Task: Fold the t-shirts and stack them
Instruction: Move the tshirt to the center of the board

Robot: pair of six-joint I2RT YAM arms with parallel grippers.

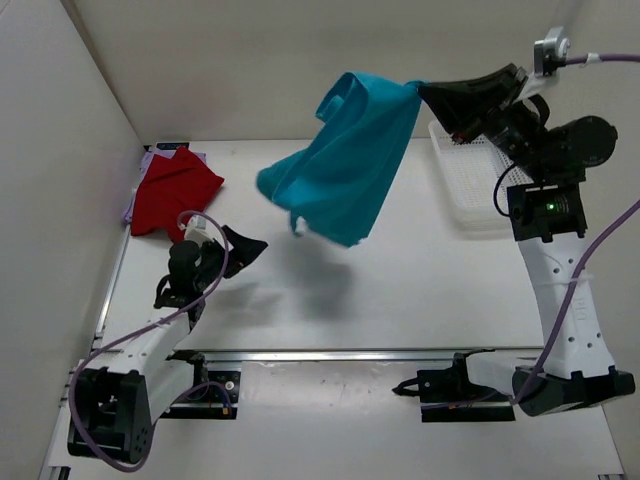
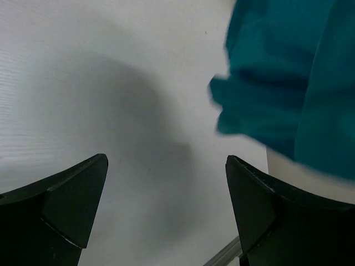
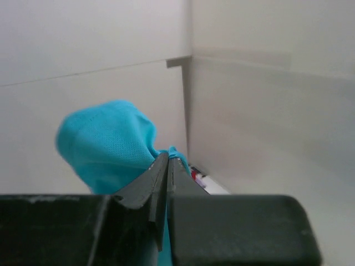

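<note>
Right gripper (image 3: 168, 166) fills the near wrist view, fingers pressed together on a bunch of the teal shirt (image 1: 345, 160), pinching cloth at one edge. Shirt is raised over the far middle of the table (image 1: 400, 300), hanging free with its shadow on the surface below, not touching. Long axis runs diagonally, from the pinch at far right down toward near left; the loose lower end points at the table centre. It is crumpled and half doubled, and I cannot tell which end is collar or hem. Left gripper (image 2: 166, 160) sits low at the near left, fingers spread wide, holding nothing, with the shirt's low end hanging just ahead of it to the right. Red shirt (image 1: 172, 190) lies at the far left corner, on top of the lavender shirt (image 1: 197, 157), of which only slivers peek out. Judgement: those two look folded and stacked, so roughly two thirds done. Left to do: lay the teal one flat, fold it, put it on the red. White basket (image 1: 465, 185) at far right looks bare.
</note>
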